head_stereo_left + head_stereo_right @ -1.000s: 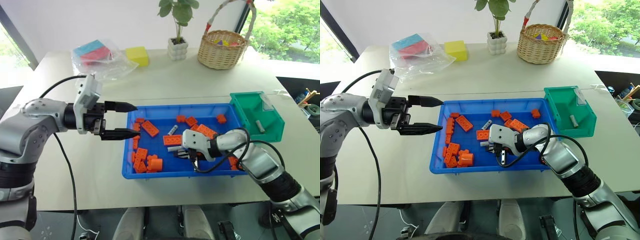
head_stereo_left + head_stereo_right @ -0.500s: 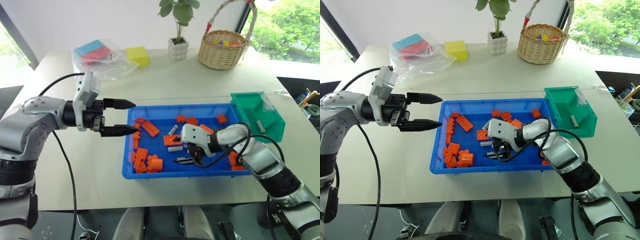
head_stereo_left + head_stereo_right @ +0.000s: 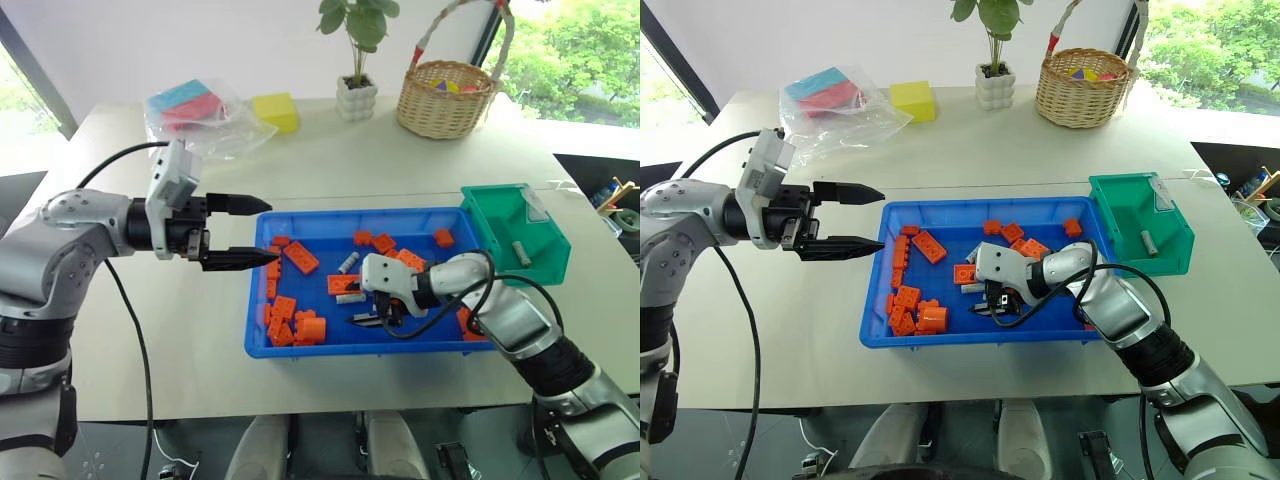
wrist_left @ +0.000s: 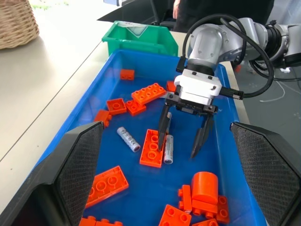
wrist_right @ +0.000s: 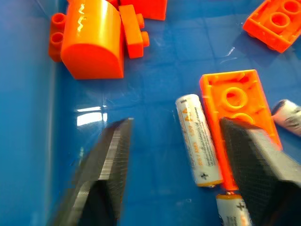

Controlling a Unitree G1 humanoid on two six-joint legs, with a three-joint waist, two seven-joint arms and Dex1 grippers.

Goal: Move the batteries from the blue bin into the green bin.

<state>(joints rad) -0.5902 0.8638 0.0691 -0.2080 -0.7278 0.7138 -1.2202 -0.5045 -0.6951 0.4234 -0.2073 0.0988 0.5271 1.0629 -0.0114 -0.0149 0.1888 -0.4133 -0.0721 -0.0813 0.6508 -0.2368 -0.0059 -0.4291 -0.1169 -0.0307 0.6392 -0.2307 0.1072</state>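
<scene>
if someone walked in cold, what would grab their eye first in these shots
Most striking is the bright blue bin at the table's middle, littered with orange bricks, where the right gripper reaches down with its fingers open on either side of a battery lying against a brick. The left gripper hovers open at the bin's left edge. At the bin's far right corner sits the green bin with one battery inside.

Batteries [image 4: 168,149]: three in blue bin [image 3: 262,342], one in green bin [image 3: 545,262]. Orange bricks [image 3: 299,257]: roughly fifteen.
</scene>
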